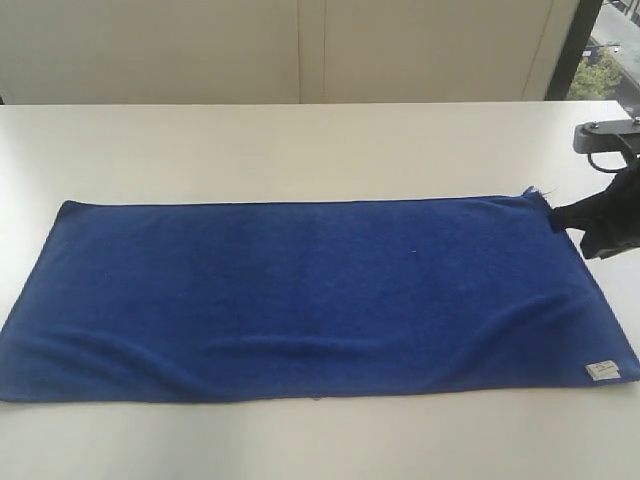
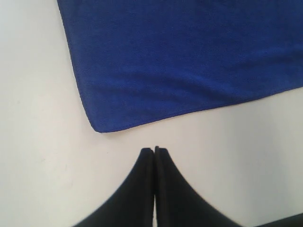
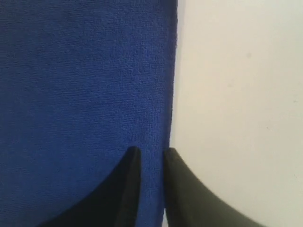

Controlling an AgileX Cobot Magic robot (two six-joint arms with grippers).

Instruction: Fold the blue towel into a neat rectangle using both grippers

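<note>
The blue towel [image 1: 300,290] lies spread flat and lengthwise on the white table [image 1: 300,140], with its small white label [image 1: 601,371] at the near right corner. My right gripper [image 1: 556,215] is at the towel's far right corner. In the right wrist view its jaws [image 3: 151,152] stand a narrow gap apart, with a strip of the towel's edge [image 3: 152,118] showing between them, not gripped. The left gripper [image 2: 154,150] does not show in the exterior view. In its wrist view it is shut with nothing in it, over bare table just short of a rounded towel corner [image 2: 99,128].
Pale wall panels [image 1: 300,50] run behind the table's far edge, and a window [image 1: 605,60] shows at the top right. The towel reaches close to the table's near and right edges. Bare tabletop lies beyond the towel's far side.
</note>
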